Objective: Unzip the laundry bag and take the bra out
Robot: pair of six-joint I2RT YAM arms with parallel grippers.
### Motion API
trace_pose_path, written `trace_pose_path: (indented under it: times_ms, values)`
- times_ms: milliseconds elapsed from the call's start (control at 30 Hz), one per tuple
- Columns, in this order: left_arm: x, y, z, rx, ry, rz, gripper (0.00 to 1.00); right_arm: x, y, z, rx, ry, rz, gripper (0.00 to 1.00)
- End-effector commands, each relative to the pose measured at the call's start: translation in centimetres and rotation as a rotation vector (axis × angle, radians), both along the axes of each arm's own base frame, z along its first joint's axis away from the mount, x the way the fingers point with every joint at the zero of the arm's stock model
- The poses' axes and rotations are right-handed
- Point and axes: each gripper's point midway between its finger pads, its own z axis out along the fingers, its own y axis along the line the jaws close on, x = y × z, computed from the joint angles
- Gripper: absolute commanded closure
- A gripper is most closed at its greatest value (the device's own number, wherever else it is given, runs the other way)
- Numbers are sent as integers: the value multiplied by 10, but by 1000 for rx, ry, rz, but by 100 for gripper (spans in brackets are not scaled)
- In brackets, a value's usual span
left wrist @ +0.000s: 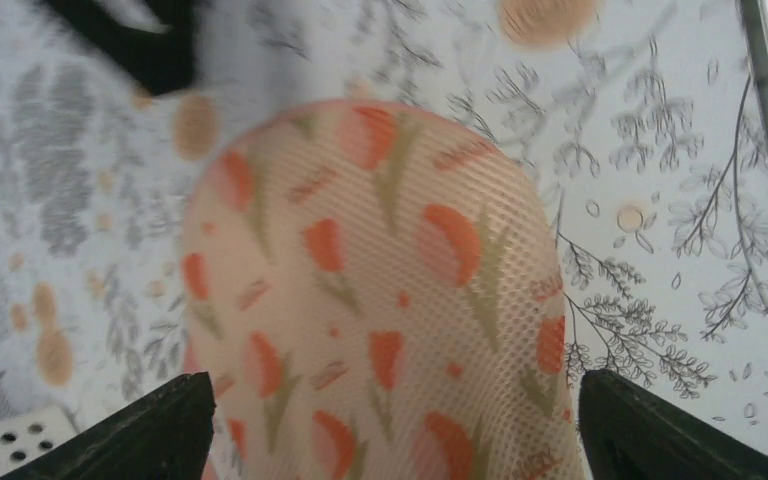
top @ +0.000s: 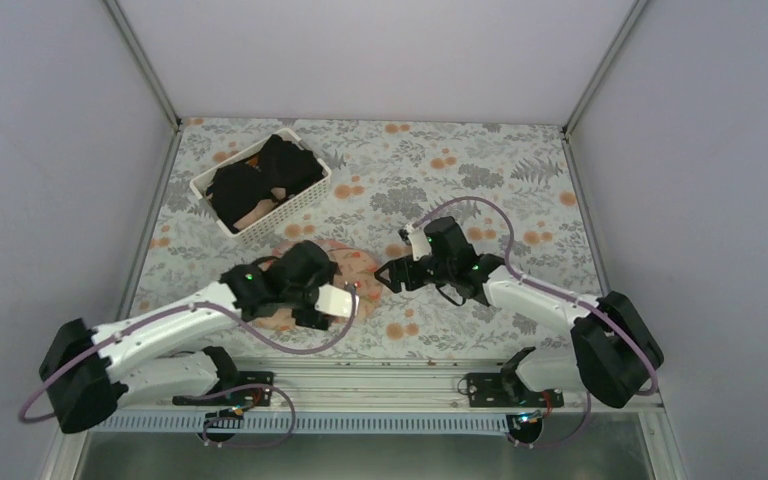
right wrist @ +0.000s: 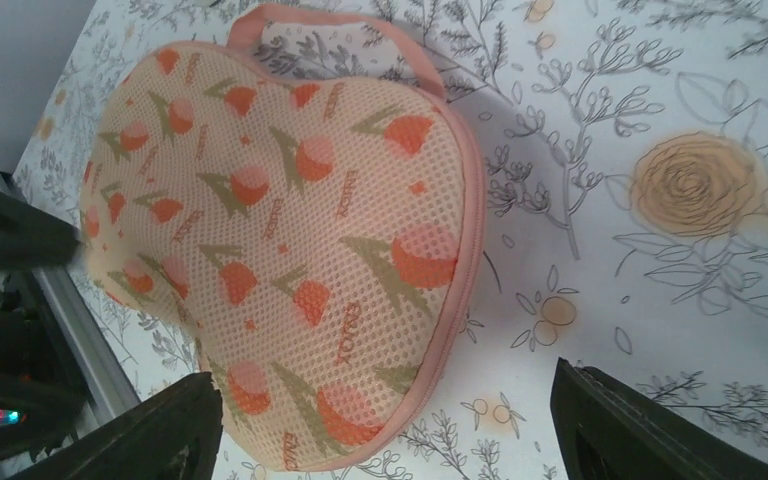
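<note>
The laundry bag [top: 358, 266] is a pink mesh pouch with orange-red flowers, lying on the table mostly under my left arm. In the left wrist view it [left wrist: 380, 290] fills the middle, domed, between my open left fingers [left wrist: 150, 430]. My left gripper [top: 312, 268] hovers over it, holding nothing. In the right wrist view the bag [right wrist: 290, 230] lies zipped shut, with its pink zip edge [right wrist: 465, 250] and a pink loop [right wrist: 340, 20] at its far end. My right gripper [top: 388, 275] is open just right of the bag, its near end between the fingers [right wrist: 160, 430]. The bra is hidden.
A white slatted basket [top: 305, 198] with black clothes [top: 260, 180] stands at the back left; a bit of peach fabric shows under them. The table has a floral cloth [top: 480, 180]. A metal rail [top: 380, 365] runs along the near edge. Grey walls close in both sides.
</note>
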Motion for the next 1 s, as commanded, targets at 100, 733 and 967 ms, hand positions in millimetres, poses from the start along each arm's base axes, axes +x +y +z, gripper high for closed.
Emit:
trace_pose_path:
  times_ms: [100,733,967]
  values:
    - [8,-31,-35,-12,-64,17,18,9,-17,9,-46,-86,-46,14]
    - [-17,-15,-96,-41,-2,41,40,27,-21,3,-77,-81,-46,14]
    - [-15,-17,-90,-77,-41,24,74,23,-20,11,-61,-94,-28,14]
